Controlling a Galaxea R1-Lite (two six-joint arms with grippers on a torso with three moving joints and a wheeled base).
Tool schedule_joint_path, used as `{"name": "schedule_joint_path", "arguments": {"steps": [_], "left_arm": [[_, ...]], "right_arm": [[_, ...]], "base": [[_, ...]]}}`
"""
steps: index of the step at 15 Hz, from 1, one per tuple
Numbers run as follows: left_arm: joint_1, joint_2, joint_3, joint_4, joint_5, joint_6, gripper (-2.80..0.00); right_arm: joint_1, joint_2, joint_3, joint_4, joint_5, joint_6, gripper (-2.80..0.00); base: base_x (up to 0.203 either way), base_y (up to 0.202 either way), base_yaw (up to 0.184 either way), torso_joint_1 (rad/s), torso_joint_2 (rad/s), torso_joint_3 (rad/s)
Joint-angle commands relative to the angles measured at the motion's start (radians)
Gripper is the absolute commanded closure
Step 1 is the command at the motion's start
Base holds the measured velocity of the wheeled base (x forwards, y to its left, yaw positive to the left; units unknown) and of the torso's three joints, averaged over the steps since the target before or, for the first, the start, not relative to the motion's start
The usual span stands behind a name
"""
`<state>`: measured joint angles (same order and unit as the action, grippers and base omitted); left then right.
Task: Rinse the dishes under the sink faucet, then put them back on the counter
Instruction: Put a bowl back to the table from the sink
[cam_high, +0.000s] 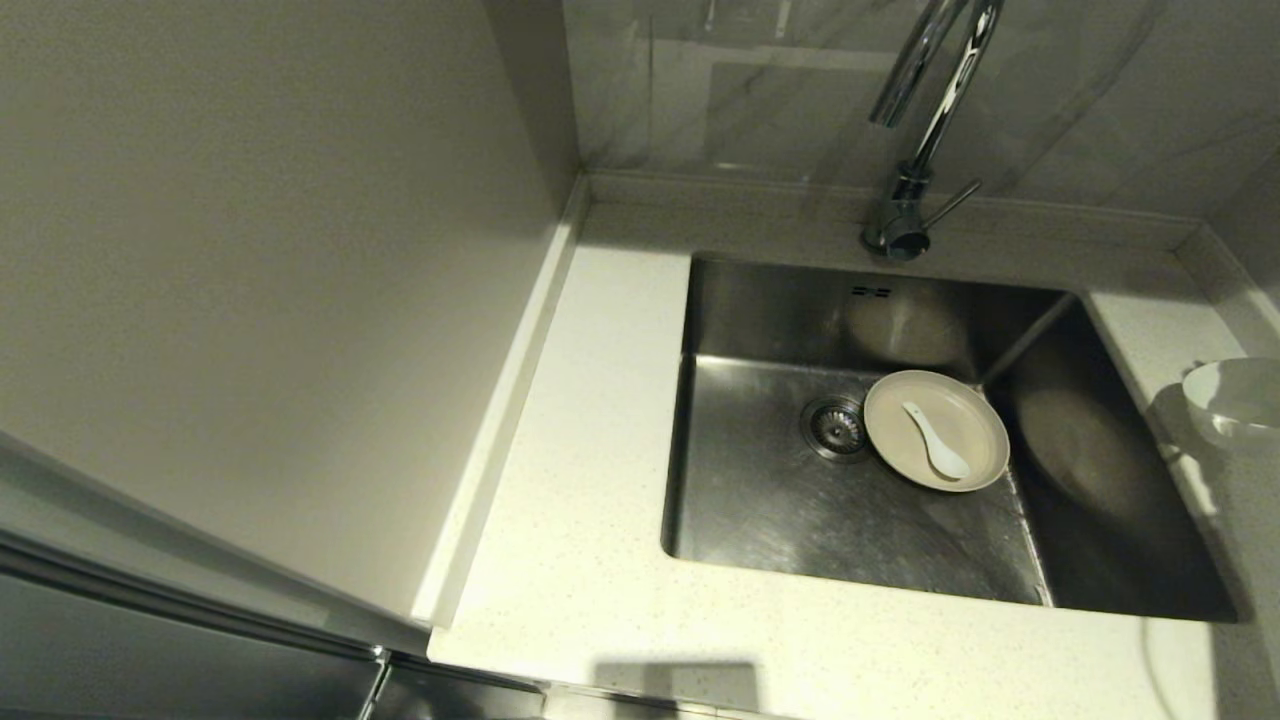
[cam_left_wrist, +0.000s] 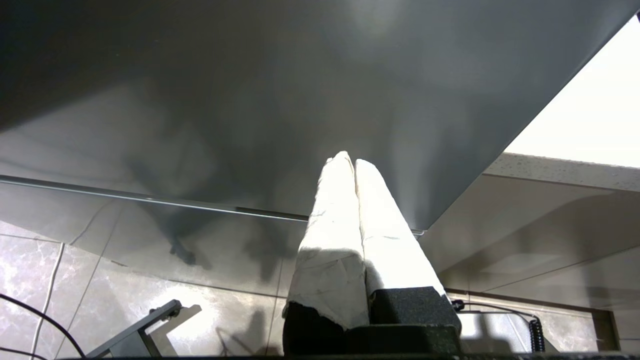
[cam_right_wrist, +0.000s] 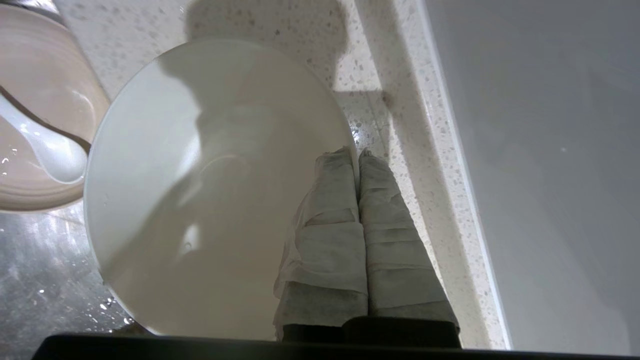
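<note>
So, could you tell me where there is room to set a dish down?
The counter left of the sink, up to the wall, is bare. Right of it, the right gripper holds the bowl; left gripper is parked low.

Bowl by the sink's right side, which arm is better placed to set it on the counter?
Right. The right end effector pinches the bowl by its rim over the counter; the left end effector sits shut, low by the cabinet front, outside the head view.
</note>
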<state>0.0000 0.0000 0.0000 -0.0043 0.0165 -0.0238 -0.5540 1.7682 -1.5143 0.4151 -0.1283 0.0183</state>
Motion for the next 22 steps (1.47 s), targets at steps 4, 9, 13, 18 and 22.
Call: {"name": "schedule_joint_path", "arguments": {"steps": [4, 9, 13, 18, 22], "left_arm": [[0.0, -0.003, 0.0, 0.0, 0.0, -0.001, 0.0], [0.0, -0.003, 0.0, 0.0, 0.0, -0.001, 0.0], [0.0, -0.003, 0.0, 0.0, 0.0, -0.001, 0.0], [0.0, -0.003, 0.0, 0.0, 0.0, -0.001, 0.0], [0.0, -0.003, 0.0, 0.0, 0.0, -0.001, 0.0]], "right_arm": [[0.014, 0.05, -0.012, -0.034, -0.002, 0.001, 0.0], [0.019, 0.074, -0.018, -0.084, -0.016, 0.0, 0.0], [0.019, 0.089, -0.033, -0.085, -0.019, 0.002, -2.8], [0.019, 0.083, -0.099, -0.087, -0.022, 0.003, -2.8], [0.056, 0.025, -0.123, -0.092, 0.015, -0.045, -2.8]], "base": [[0.0, 0.0, 0.0, 0.0, 0.0, 0.0], [0.0, 0.0, 0.0, 0.0, 0.0, 0.0], [0.0, 0.0, 0.0, 0.0, 0.0, 0.0], [0.0, 0.0, 0.0, 0.0, 0.0, 0.0], [0.0, 0.0, 0.0, 0.0, 0.0, 0.0]]}}
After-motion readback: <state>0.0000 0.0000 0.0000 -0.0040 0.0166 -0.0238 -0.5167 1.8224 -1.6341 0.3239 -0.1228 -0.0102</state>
